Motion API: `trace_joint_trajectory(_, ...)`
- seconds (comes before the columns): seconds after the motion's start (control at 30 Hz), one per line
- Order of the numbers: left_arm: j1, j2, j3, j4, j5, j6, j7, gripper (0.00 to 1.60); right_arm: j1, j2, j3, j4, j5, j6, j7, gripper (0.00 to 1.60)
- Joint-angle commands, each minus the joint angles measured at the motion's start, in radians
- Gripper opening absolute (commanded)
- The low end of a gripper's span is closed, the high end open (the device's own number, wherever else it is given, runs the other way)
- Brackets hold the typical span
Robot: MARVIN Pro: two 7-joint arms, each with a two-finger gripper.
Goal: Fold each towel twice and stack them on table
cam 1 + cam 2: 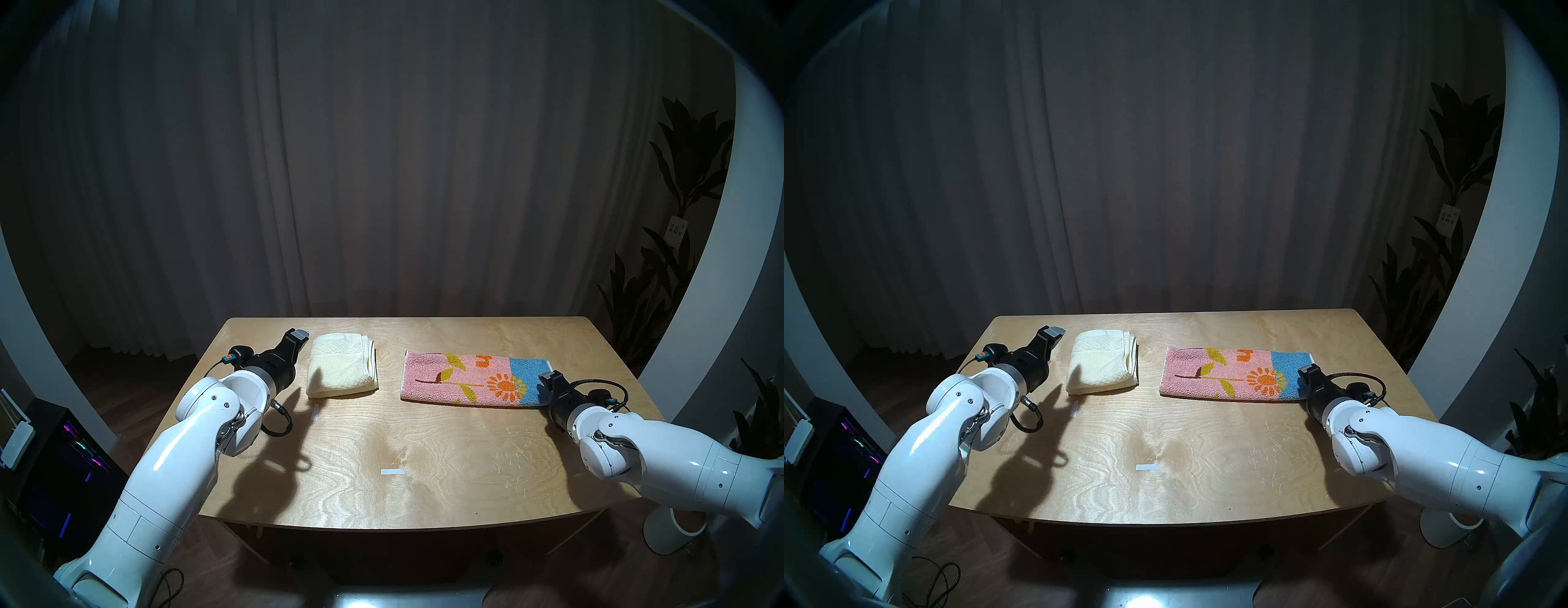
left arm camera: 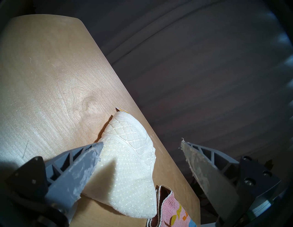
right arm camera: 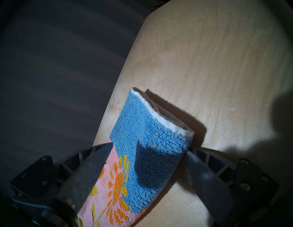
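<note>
A folded cream-yellow towel (image 1: 341, 367) (image 1: 1102, 365) (image 2: 130, 174) lies at the far left of the table (image 1: 424, 446). My left gripper (image 1: 298, 339) (image 2: 141, 142) hovers just left of it, open, holding nothing. A pink and blue towel (image 1: 471, 378) (image 1: 1233, 373) (image 3: 150, 150) with an orange sun-flower lies flat as a long strip at the far right. My right gripper (image 1: 549, 378) (image 3: 149, 147) sits at that strip's blue end. Its jaws stand wide apart with the blue end between them.
A white tape mark (image 1: 392, 471) sits near the table's middle front, and another (image 1: 316, 412) lies below the cream towel. A dark curtain hangs behind the table. Plants (image 1: 679, 254) stand at the right, and a lit computer case (image 1: 63, 458) is on the floor at the left.
</note>
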Motion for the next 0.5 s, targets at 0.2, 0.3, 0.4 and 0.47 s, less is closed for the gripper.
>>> trace_joint_trajectory(0.2,-0.012,-0.001,-0.008,-0.022,0.004,-0.009,0.003,1.60,-0.001,-0.055,-0.033,0.068,-0.021,0.022,-0.017,1.60)
trace_joint_trajectory(0.3,-0.009,-0.001,-0.008,-0.024,0.003,-0.013,0.005,1.60,0.003,-0.061,-0.035,0.079,-0.028,0.026,-0.017,1.60)
trace_joint_trajectory(0.4,-0.007,-0.002,-0.008,-0.026,0.003,-0.016,0.006,1.60,0.006,-0.065,-0.037,0.089,-0.037,0.027,-0.013,1.60)
trace_joint_trajectory(0.47,-0.006,-0.002,-0.008,-0.027,0.004,-0.018,0.007,1.60,0.007,-0.068,-0.037,0.095,-0.037,0.030,-0.012,1.60)
